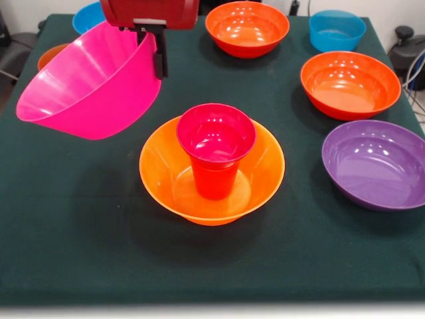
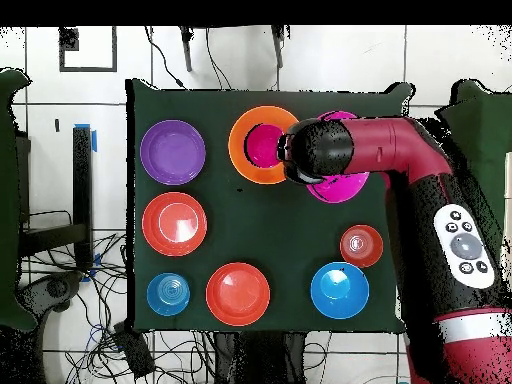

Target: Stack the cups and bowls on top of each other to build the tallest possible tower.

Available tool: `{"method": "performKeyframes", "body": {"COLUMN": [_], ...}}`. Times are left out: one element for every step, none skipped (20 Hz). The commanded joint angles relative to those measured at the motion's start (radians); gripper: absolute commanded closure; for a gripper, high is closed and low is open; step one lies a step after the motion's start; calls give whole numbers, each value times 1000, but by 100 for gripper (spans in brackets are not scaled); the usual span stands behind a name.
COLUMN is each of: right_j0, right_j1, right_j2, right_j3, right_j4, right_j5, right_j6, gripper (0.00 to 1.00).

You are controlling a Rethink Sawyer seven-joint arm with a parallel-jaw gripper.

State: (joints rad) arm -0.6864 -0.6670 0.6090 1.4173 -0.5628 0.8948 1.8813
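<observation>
Holding pink bowl (image 1: 93,86) tilted, aloft | end effector (image 1: 158,56) clamped on its rim

Robotics lab bench: 1 red-and-black robot arm (image 2: 430,200) over a table with dark green cloth (image 1: 80,232), tangled cables (image 2: 90,310) on the white tiled floor (image 2: 60,140), tape marks, equipment around edges.

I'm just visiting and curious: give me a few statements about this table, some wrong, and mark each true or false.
1. The hand holds the big pink bowl tilted above the table. True.
2. A cup stands upright in the yellow-orange bowl. True.
3. The purple bowl sits inside an orange-red bowl. False: it rests alone on the dark green cloth.
4. The pink bowl already covers the cup. False: it hangs beside it.
</observation>
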Motion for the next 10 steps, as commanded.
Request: {"method": "performKeyframes", "body": {"right_j0": [46, 47, 49, 51, 52, 54, 54, 55, 55, 57], "right_j1": [16, 16, 16, 15, 15, 14, 14, 14, 14, 15], "right_j2": [-57, -58, -59, -61, -63, -64, -65, -65, -66, -67], "right_j3": [47, 48, 48, 51, 51, 53, 54, 54, 55, 53], "right_j4": [-1, -1, -1, -1, 0, 0, 0, 1, 1, 0], "right_j5": [60, 59, 58, 54, 53, 50, 48, 46, 44, 44], "right_j6": [-20, -19, -18, -15, -14, -12, -12, -11, -12, -12], "gripper": [100, 100, 100, 100, 100, 100, 100, 100, 100, 100]}}
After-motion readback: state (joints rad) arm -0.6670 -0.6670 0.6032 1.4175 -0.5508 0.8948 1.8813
